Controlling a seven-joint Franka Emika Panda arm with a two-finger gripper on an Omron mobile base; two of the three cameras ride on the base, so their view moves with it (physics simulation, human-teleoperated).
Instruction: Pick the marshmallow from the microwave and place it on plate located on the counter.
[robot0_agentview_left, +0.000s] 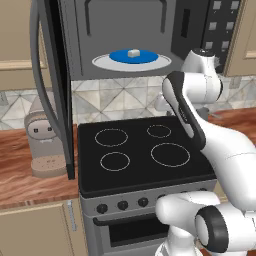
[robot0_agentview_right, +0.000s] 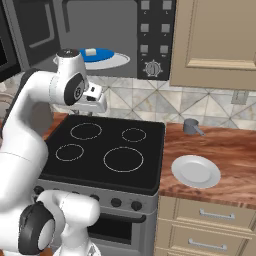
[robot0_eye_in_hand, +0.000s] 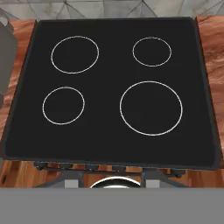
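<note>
Behind the arm (robot0_agentview_left: 200, 125), the plate (robot0_agentview_right: 196, 171) is hidden from the left.

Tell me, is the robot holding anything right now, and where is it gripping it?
Nothing is held. The marshmallow sits on the blue disc inside the microwave, away from the arm.

The counter (robot0_agentview_right: 220, 145) is reddish-brown wood grain over beige cabinets, split by the black stovetop (robot0_agentview_right: 102, 147), which carries four white burner rings and nothing on them. To the right of the stovetop, the plate (robot0_agentview_right: 196, 171) lies flat on the wood, bare, near the front edge. Behind it, close to the tiled wall, stands a small grey cup (robot0_agentview_right: 191, 126) with a handle, apart from the plate. To the left of the stovetop, the counter (robot0_agentview_left: 30, 170) bears a beige coffee machine (robot0_agentview_left: 44, 145) against the wall.
</note>
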